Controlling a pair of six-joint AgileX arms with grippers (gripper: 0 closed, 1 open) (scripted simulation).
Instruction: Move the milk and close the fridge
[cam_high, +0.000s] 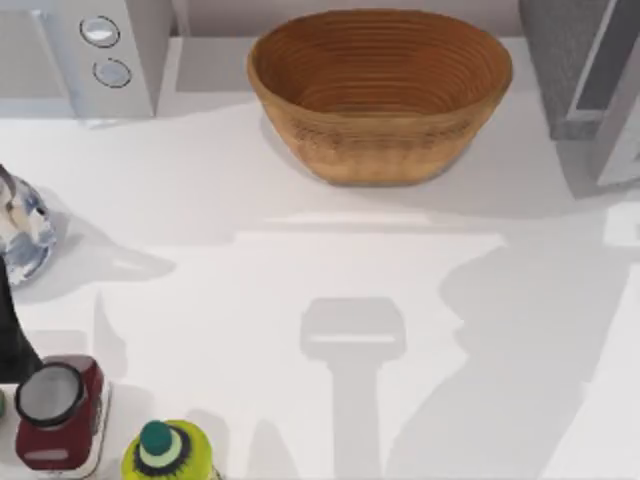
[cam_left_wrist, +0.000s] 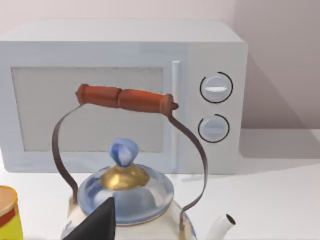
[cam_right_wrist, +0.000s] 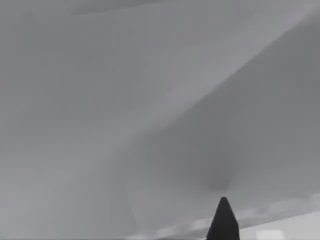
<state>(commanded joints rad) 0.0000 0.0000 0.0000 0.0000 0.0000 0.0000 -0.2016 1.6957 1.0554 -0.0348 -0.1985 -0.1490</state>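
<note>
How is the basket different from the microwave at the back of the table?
The basket is brown, rounded and open-topped; the microwave is light grey, boxy and closed, with two round dials. The basket sits mid-table, the microwave in the left corner. Both stand along the back edge.

top: overhead table (cam_high: 300, 300) | left wrist: near kettle (cam_left_wrist: 125, 190), microwave (cam_left_wrist: 120, 95)

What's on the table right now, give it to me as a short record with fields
basket: woven, brown, back centre of the table
fridge: dark grey cabinet at back right, pale door panel angled away from it
microwave: light grey, two dials, back left
kettle: blue and white, brown handle, left edge
front left: dark red container, yellow-green bottle
milk: cannot locate it
right gripper: close to a grey surface
</note>
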